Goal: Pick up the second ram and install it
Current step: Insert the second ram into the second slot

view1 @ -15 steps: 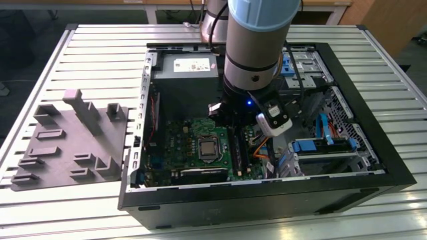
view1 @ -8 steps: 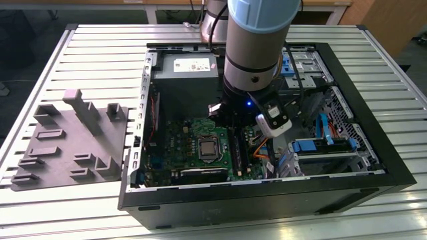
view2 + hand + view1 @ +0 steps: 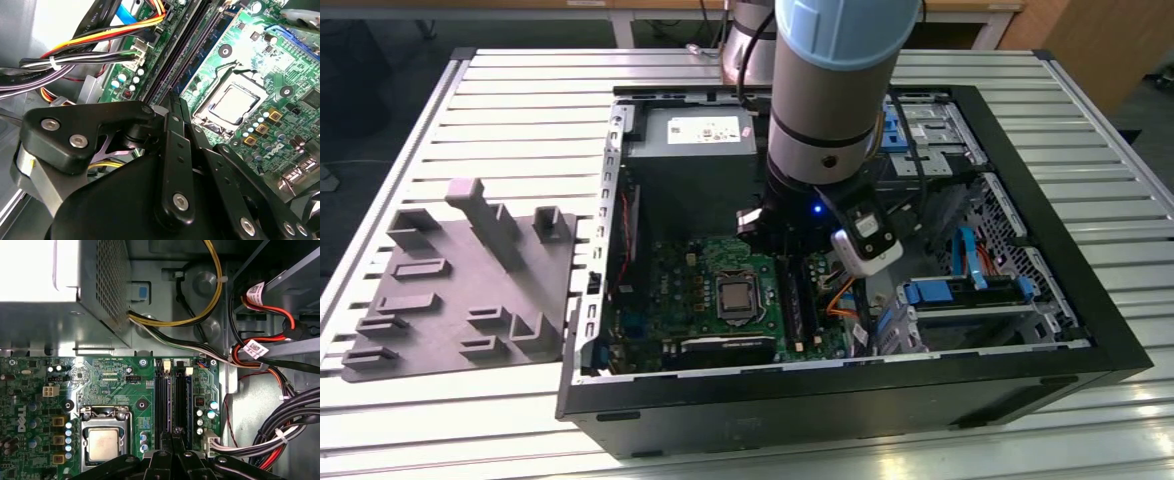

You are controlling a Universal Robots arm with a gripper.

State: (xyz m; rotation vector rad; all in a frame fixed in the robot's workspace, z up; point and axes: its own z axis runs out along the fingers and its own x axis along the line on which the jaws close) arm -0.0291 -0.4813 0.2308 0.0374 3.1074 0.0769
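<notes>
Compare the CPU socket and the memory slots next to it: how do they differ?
The CPU socket is squarish, with a pale metal plate in a silver frame; the memory slots are long, narrow and dark. The gripper is over the memory slots' end, while the CPU socket lies beside it. Both sit on the green motherboard.

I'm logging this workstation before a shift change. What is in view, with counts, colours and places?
Computer case: one, black, open, on the slatted table.
Motherboard: one, green, inside the case.
Processor socket: one, silver, on the motherboard.
Memory slots: a black row beside the socket; whether the second ram is seated cannot be told.
Power supply: one, grey, at the case's far end.
Cable bundle: one, mostly black, beside the motherboard.
Fixture tray: one, grey, at the exterior view's left.
Table: one, pale, slatted.
Hand: one, black, over the memory slots.
</notes>
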